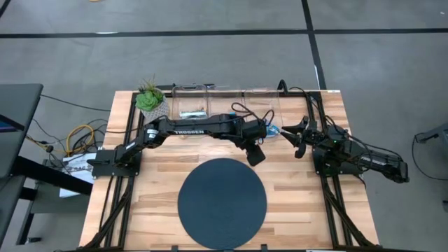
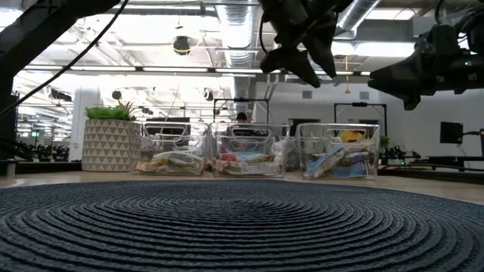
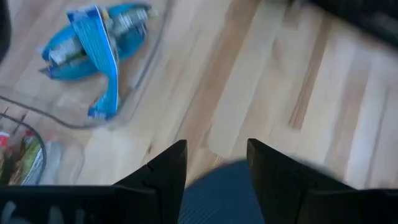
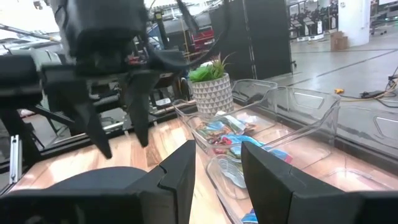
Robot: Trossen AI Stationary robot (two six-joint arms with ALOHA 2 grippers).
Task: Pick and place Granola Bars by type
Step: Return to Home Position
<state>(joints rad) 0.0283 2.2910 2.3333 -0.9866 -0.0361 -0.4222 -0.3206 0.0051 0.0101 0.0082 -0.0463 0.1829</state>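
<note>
The granola bars lie in three clear bins along the table's far edge. In the low view, multicoloured bars (image 2: 170,162) fill the left bin, mixed wrappers (image 2: 246,165) the middle one, and blue ones (image 2: 336,160) the right. My left gripper (image 1: 255,154) hangs open and empty above the wood, just near of the right bin. Its wrist view shows its gripper (image 3: 216,146) over the mat's far edge, with bright blue bars (image 3: 93,43) in a bin beyond. My right gripper (image 1: 295,140) is partly shut and empty, level, to the right of the bins (image 4: 217,149).
A dark round woven mat (image 1: 222,203) covers the table's near middle. A potted plant (image 1: 149,101) stands at the far left, beside the bins (image 1: 189,105). The left gripper (image 4: 124,146) hangs close in front of the right arm. Bare wood (image 1: 154,189) flanks the mat.
</note>
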